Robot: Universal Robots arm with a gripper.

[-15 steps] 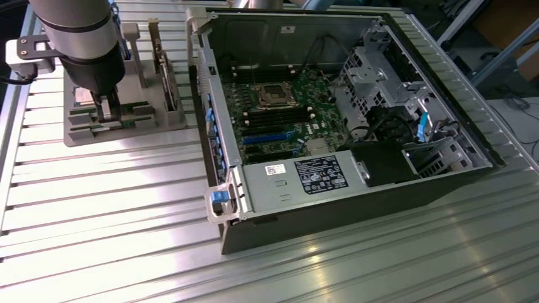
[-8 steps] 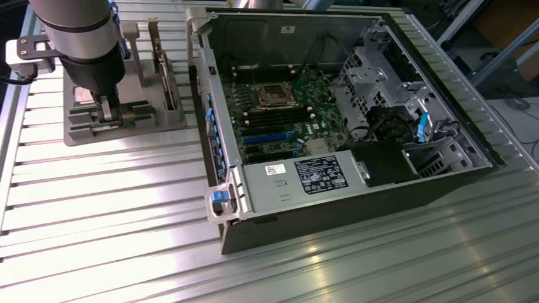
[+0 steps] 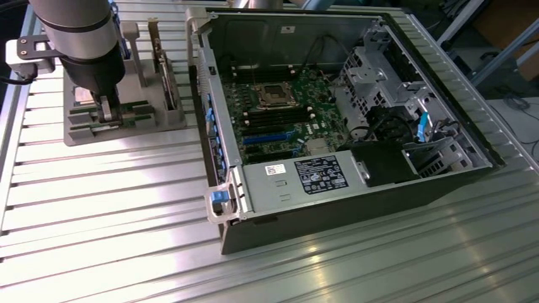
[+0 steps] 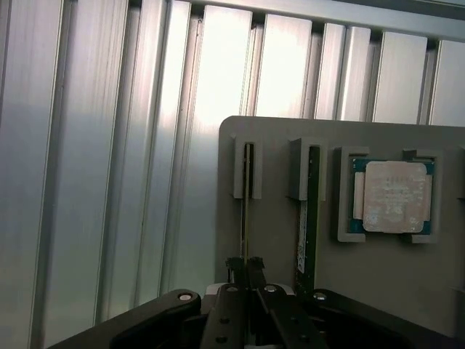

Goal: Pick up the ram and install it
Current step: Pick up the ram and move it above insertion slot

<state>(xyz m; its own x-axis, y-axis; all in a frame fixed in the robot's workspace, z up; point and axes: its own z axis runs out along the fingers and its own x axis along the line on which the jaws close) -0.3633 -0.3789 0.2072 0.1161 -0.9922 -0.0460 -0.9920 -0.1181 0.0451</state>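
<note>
Item 1: gripper, on the arm's end, lowered over the grey holder. Jaws drawn narrow and clamped on the thin top edge of item 2.

Item 2: the ram, green board standing on its long edge in the holder's slots, between the fingertips. The long axis lies level and runs straight out from the jaw gap to a slotted post. In the exterior view it runs across the holder, with green showing on either side of the gripper.

Item 3: second ram stick, just beside the gripper, parallel to item 2, apart from the jaws.

Item 4: processor chip, flat in its recess, beyond item 3 on the same side.

Item 5: expansion card, upright on the holder near the gripper.

Item 6: open computer case, with the motherboard exposed, well apart from the gripper, on the ribbed metal table.
</note>
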